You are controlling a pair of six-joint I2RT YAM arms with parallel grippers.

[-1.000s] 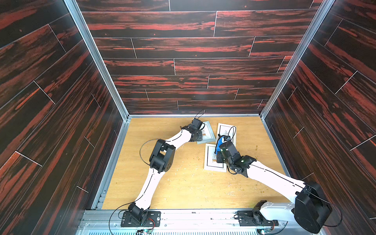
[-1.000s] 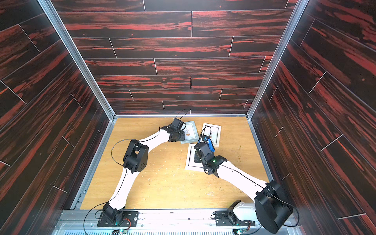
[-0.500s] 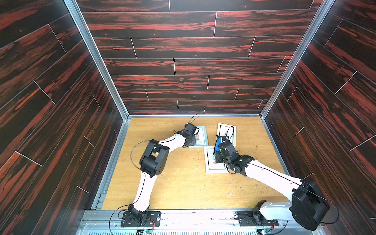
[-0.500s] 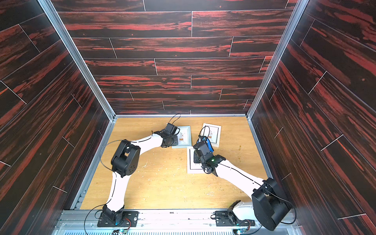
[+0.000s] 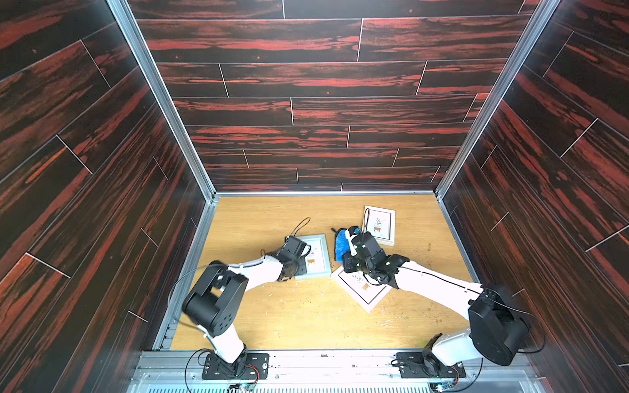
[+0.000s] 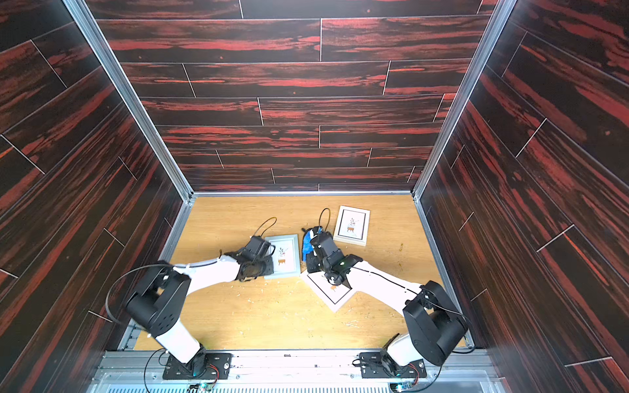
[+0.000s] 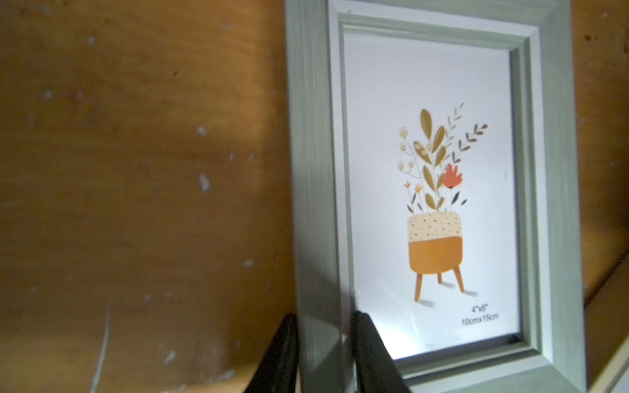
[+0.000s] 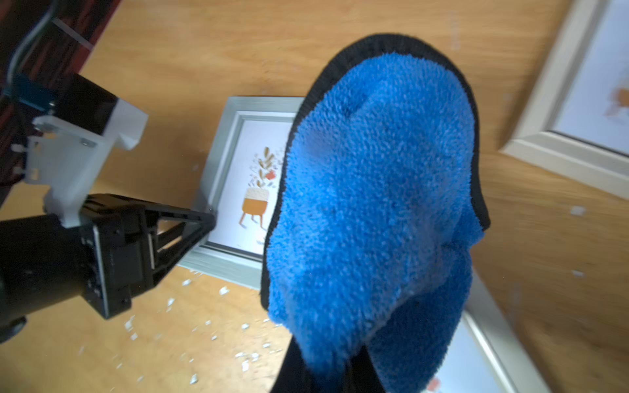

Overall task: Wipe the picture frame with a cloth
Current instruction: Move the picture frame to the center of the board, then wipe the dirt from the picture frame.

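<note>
Where the left arm reaches across, the left end effector (image 7: 325, 318) sits at one long rail of the grey-green picture frame (image 7: 429, 85), near a corner. One black finger (image 7: 371, 347) is on each side of the rail and the narrow gap is filled by it: a pinch grip. The frame shows a potted-plant print and looks to lie flat on the wooden counter (image 5: 306, 316); I cannot tell if the gripped edge is raised.

The right end effector (image 8: 326, 372) is closed tight on the cloth (image 8: 371, 204). Bright blue, fluffy, black trim; it hangs bunched out beyond the fingers. In both top views the cloth (image 5: 340, 246) is just beside the frame's far long edge, between it and the white frame (image 5: 379, 224) nearer the back wall. From the right wrist view it overlaps that edge; contact not clear.

A second white frame (image 5: 366, 292), turned at an angle, lies partly under the right wrist. Pale chips (image 8: 221, 291) are scattered on the counter close to the grey-green frame.
</note>
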